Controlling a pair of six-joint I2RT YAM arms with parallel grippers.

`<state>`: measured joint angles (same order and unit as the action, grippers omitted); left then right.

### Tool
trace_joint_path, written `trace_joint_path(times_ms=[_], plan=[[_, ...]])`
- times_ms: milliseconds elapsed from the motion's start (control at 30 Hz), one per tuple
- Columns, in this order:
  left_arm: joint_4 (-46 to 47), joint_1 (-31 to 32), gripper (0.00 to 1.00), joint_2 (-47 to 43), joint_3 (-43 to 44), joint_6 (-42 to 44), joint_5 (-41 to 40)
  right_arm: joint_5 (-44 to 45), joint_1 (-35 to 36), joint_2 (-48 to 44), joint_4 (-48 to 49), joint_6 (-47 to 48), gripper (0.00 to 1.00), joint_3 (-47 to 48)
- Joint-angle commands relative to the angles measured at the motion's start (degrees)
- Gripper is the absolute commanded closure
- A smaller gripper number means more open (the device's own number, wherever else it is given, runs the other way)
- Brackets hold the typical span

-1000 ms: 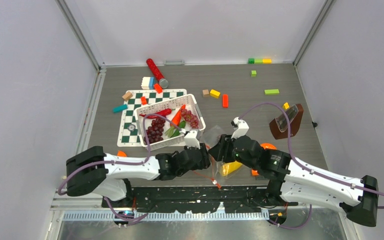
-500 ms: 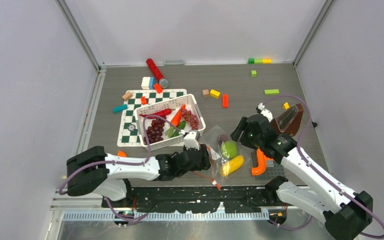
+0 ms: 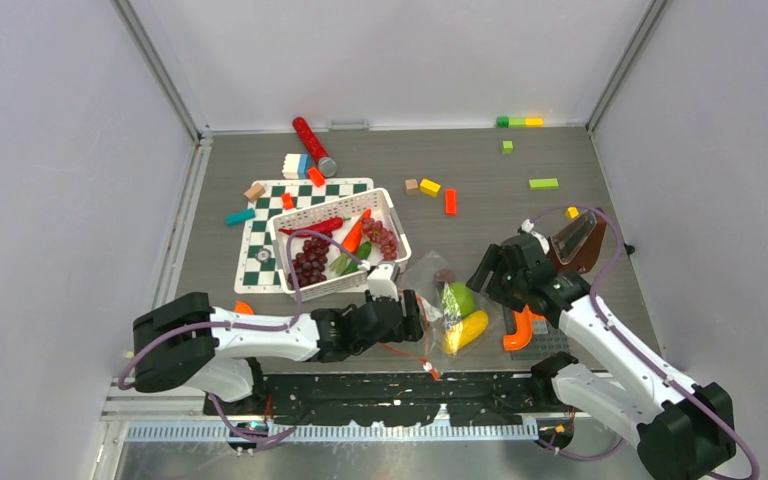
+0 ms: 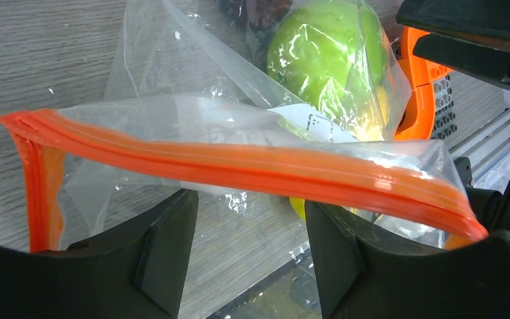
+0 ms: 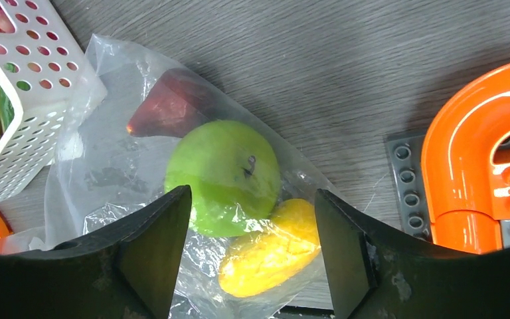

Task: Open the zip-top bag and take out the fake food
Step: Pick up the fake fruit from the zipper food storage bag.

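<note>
Top view: a grey wood-grain table [image 3: 520, 210] stands inside pale walls [image 3: 380, 60]. The clear, crinkly zip-top bag [image 3: 447, 305] with an orange zip strip lies near the front edge, between the left gripper [image 3: 415, 313] and the right gripper [image 3: 481, 268], just beside a white slotted basket [image 3: 325, 207].

Left wrist: the fingers [image 4: 166, 246] are apart, and the zip strip crosses in front of them unclamped.

Right wrist: the fingers [image 5: 159, 246] are apart above the bagged green apple [image 5: 222, 176] and yellow oblong piece [image 5: 269, 256], holding nothing.

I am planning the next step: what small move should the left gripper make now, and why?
Probably ease the left gripper forward and close it on the orange zip strip: its jaws stand open, the strip lies just ahead of them, and the green apple sits inside the zip-top bag.
</note>
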<state>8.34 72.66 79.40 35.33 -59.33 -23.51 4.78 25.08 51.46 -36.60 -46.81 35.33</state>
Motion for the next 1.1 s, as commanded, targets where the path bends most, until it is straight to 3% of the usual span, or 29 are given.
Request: trace_joint_path(times_ms=[0, 200, 433, 667, 800, 1067], plan=[[2.7, -0.2, 0.37, 0.6, 1.4, 1.3, 0.3, -3.4, -0.7, -0.5, 6.9, 2.8, 0.21, -0.4], [2.7, -0.2, 0.37, 0.7, 1.5, 1.4, 0.6, -6.7, -0.9, 2.4, 10.5, 7.6, 0.11, 1.7], [2.6, -0.2, 0.37, 0.8, 1.3, 1.4, 0.5, -13.1, -1.0, 7.1, 15.3, 8.7, 0.10, 0.2], [2.7, -0.5, 0.37, 1.5, 1.5, 1.4, 1.1, -11.0, -1.1, 14.1, 17.0, 8.4, 0.12, -0.7], [2.8, -0.6, 0.37, 0.8, 0.6, 1.1, 0.8, -10.8, -1.1, 14.2, 18.2, 8.0, 0.21, -2.2], [3.2, -1.0, 0.37, 0.6, -0.2, 0.8, 0.8, -12.5, -1.2, 11.3, 18.4, 7.0, 0.66, -4.5]])
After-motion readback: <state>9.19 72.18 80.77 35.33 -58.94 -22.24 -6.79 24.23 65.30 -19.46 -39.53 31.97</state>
